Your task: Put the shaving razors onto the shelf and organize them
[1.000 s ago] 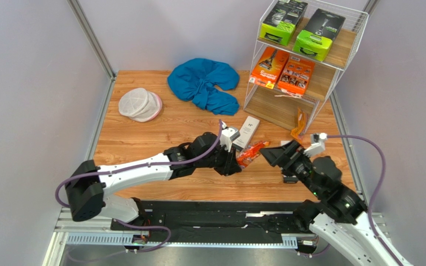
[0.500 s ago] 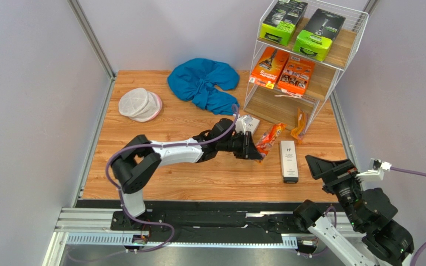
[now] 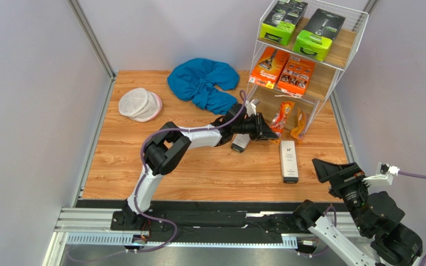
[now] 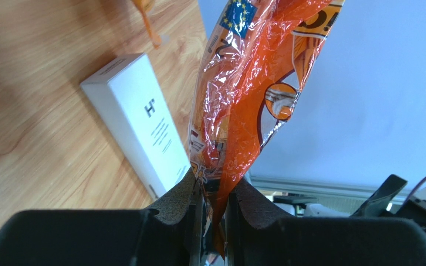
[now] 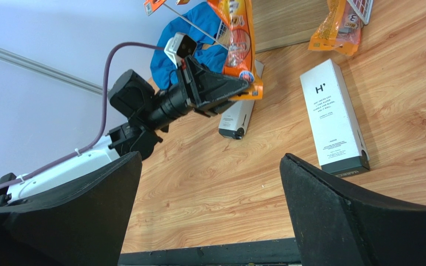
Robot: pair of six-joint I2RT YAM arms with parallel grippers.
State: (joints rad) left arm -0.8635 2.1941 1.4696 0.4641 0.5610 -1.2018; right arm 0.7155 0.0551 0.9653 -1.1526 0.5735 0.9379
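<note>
**Q:** Anything hard to make out?

**A:** The small box [image 3: 239, 143] is half under the left gripper [image 4: 214, 185]. Its grainy black pads [image 4: 254, 205] are clamped on the crinkly orange bag [image 4: 248, 83], swallowing its bottom end. The bag's at the front edge of the shelf's [image 3: 262, 105] bottom board.

**Q:** And further right?

**A:** The slim box [image 3: 289, 160], matte, lies flat near the table's [image 3: 143, 155] right edge. The right gripper [image 5: 209, 160] has its jaws wide apart, holding nothing.

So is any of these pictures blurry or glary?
Top external: evenly lit, sharp throughout. Left wrist: white glints on the crinkled orange bag gripped by the left tool. Right wrist: the open right tool looms large and dark; the table is crisp.
</note>
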